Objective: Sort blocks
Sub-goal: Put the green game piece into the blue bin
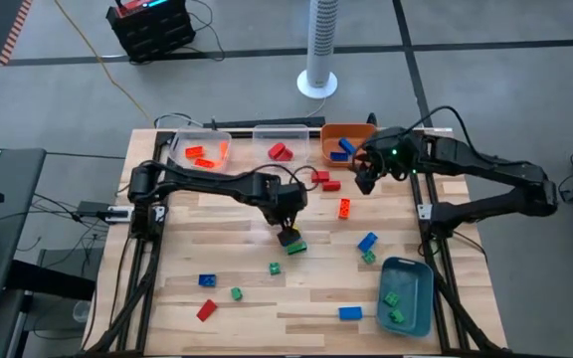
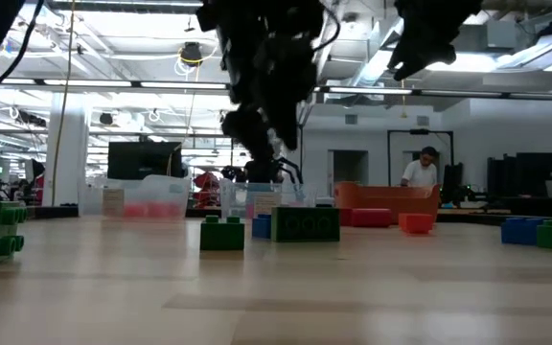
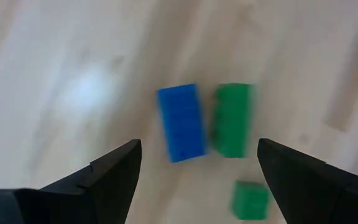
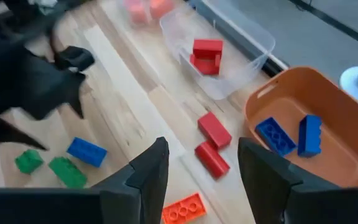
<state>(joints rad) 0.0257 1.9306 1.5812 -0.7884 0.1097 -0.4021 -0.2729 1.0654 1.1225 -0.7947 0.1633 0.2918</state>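
Your left gripper point(image 3: 197, 168) hangs spread wide over a small blue studded plastic brick point(image 3: 182, 122) and its green neighbour point(image 3: 233, 119), ready to pick. Your right gripper point(image 4: 197, 168), fingers apart and empty, hovers beside the orange plastic bin point(image 4: 344, 165) holding blue bricks.

Blue brick point(image 3: 182, 122) blurred; left pincer point(image 3: 197, 177) fingertips in view.

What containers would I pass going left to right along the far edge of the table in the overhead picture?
Clear bin holding orange blocks → clear bin holding red blocks → orange bin holding blue blocks, with the right hand hovering just beside it.
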